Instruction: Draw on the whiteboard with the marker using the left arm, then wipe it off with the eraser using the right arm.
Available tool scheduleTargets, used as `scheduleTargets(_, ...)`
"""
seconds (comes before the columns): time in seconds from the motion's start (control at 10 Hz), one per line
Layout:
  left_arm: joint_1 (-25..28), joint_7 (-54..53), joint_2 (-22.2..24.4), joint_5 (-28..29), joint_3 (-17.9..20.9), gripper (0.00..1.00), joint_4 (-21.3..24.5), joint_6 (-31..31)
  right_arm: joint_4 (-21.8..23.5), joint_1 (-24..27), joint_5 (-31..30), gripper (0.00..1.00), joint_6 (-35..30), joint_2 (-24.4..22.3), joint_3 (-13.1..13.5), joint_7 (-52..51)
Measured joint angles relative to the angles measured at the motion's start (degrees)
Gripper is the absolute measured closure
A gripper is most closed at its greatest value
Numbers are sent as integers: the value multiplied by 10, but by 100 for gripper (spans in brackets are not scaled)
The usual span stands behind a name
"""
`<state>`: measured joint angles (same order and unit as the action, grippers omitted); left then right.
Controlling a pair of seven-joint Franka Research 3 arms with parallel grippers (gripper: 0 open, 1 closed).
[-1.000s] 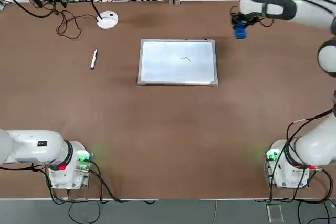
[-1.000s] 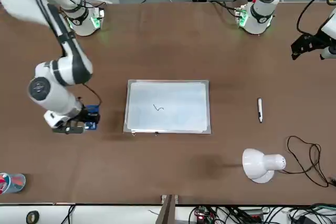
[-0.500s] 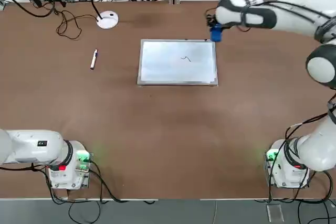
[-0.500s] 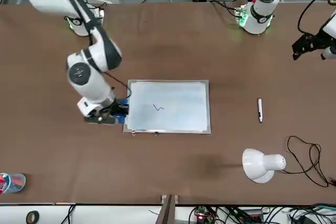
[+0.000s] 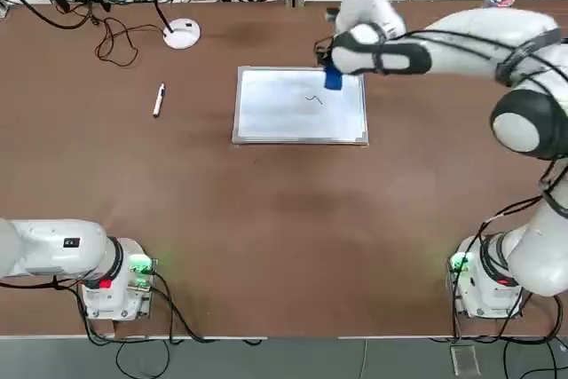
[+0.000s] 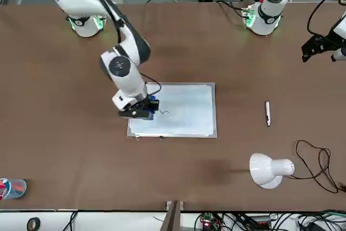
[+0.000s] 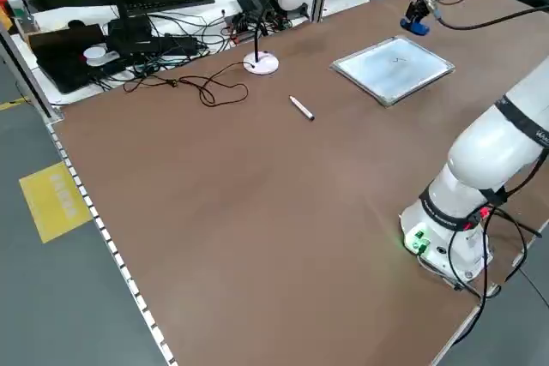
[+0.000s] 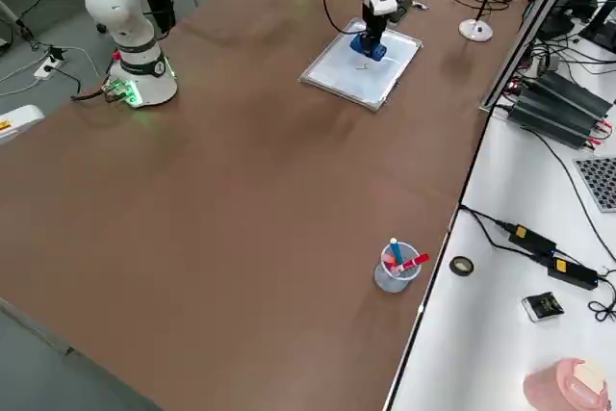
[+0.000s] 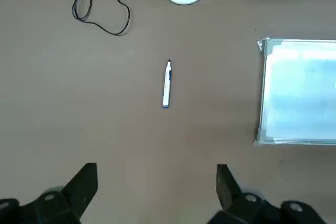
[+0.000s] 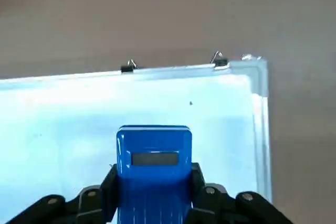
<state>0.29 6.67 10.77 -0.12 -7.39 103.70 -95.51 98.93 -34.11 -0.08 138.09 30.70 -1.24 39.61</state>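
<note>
1. Worktop (image 5: 266,219): brown, carrying one whiteboard (image 5: 284,117), one marker (image 5: 159,99), one eraser (image 5: 333,79), one white desk lamp (image 6: 268,170) and one clear cup (image 8: 393,270) of pens.
2. Whiteboard: lies flat near the middle of the far half of the worktop. One small dark squiggle (image 5: 314,100) is drawn on it; it does not read as a letter or word. Two small clips sit on one long edge in the right wrist view.
3. Eraser: blue block, clamped in the right tool (image 6: 141,113) with fingers closed on its sides. It is over the board's far right corner area in the top view, just beside the squiggle. Contact with the board surface cannot be confirmed. A dark grey label strip shows on the eraser; text unreadable.
4. Marker: lies alone on the bare worktop, well apart from the board, on the left arm's side, between board and lamp cable.
5. Left tool (image 9: 157,192): fingers spread wide, nothing between them, held high above the marker, near the worktop's left edge.
6. Arms: two, each base lit green.
7. Cup: at the worktop's far right corner; red-tipped pens inside, count unclear.
8. No brand or writing legible anywhere.
</note>
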Motion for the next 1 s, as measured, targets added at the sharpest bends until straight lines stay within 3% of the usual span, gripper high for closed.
scheduleTargets(0.5, 0, 0, 0, 0, 0, 0, 0, 0, 8, -1, -29, 44, 2, 30, 17, 4)
scheduleTargets(1.0, 0, 0, 0, 0, 0, 0, -1, 0, 18, -16, -38, 44, 23, 46, 17, 18)
